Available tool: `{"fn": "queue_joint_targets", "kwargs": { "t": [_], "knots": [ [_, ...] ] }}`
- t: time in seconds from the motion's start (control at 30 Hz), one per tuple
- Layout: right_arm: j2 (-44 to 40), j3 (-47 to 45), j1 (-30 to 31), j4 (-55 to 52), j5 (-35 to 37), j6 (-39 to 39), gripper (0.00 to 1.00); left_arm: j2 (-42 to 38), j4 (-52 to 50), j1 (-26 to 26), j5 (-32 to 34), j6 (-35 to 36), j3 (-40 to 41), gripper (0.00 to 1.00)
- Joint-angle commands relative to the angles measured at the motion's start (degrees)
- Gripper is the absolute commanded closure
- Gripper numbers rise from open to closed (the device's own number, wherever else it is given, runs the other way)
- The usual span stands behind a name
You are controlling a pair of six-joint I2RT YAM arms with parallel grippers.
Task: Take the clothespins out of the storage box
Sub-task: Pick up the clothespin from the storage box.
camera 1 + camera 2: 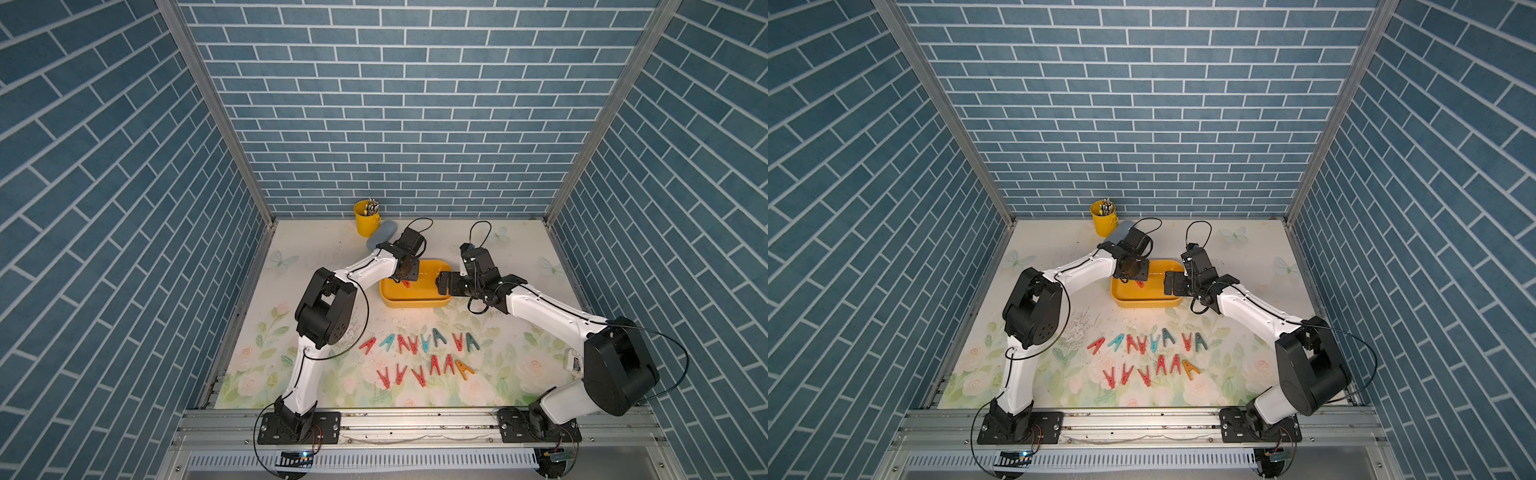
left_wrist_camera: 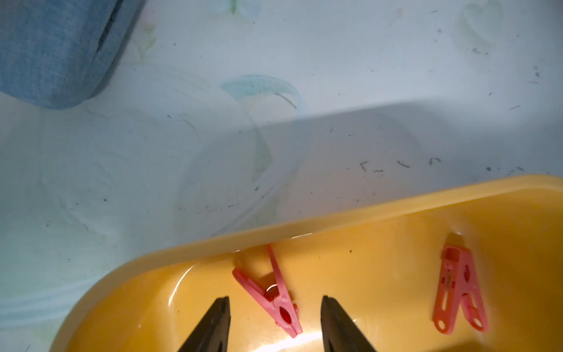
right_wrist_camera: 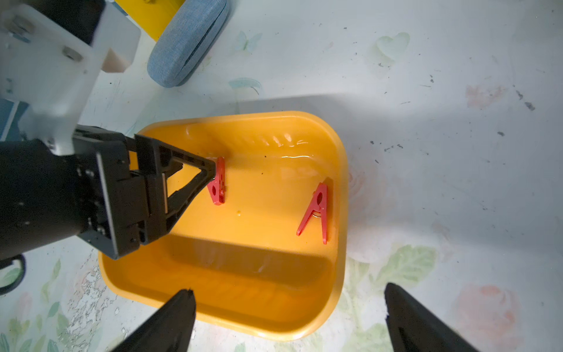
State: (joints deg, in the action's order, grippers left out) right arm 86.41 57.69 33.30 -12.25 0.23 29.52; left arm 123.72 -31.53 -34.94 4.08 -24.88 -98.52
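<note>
The yellow-orange storage box (image 1: 411, 303) (image 1: 1146, 303) sits mid-table. Two red clothespins lie inside it, one (image 3: 217, 186) (image 2: 274, 298) near the left end and one (image 3: 316, 213) (image 2: 460, 289) near the right wall. My left gripper (image 1: 405, 279) (image 2: 275, 307) reaches down into the box, half open. Its fingers (image 2: 219, 323) stand on either side of the left clothespin, with a gap on each side. My right gripper (image 1: 442, 284) (image 3: 289, 301) hovers wide open over the box's near right corner, holding nothing. Several red and teal clothespins (image 1: 419, 343) and an orange one (image 1: 463, 369) lie in two rows on the table in front.
A yellow pen cup (image 1: 366, 218) stands at the back by the wall. A grey-blue oval case (image 1: 380, 236) (image 3: 189, 51) lies beside it, just behind my left wrist. Blue brick walls enclose the floral table on three sides.
</note>
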Motion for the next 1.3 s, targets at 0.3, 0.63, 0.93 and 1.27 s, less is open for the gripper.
{"fn": "queue_joint_targets", "kwargs": {
  "t": [0.3, 0.63, 0.93, 1.27],
  "knots": [
    [-2.0, -1.3, -0.3, 1.0, -0.3, 0.3, 0.0, 4.5, -0.1, 0.1, -0.8, -1.1, -2.3, 0.81],
    [-3.0, -2.7, -0.3, 1.3, -0.6, 0.9, 0.01, 4.7, -0.3, 0.0, -0.1, -1.3, -2.4, 0.46],
    [-2.0, -2.5, -0.3, 2.5, -2.0, 1.4, 0.01, 0.5, 0.3, -1.1, 3.5, -1.7, 0.1, 0.0],
    [-1.9, -2.7, -0.3, 2.6, -2.5, 1.6, 0.01, -0.4, 1.1, -2.4, 2.7, -0.5, 1.5, 0.47]
  ]
}}
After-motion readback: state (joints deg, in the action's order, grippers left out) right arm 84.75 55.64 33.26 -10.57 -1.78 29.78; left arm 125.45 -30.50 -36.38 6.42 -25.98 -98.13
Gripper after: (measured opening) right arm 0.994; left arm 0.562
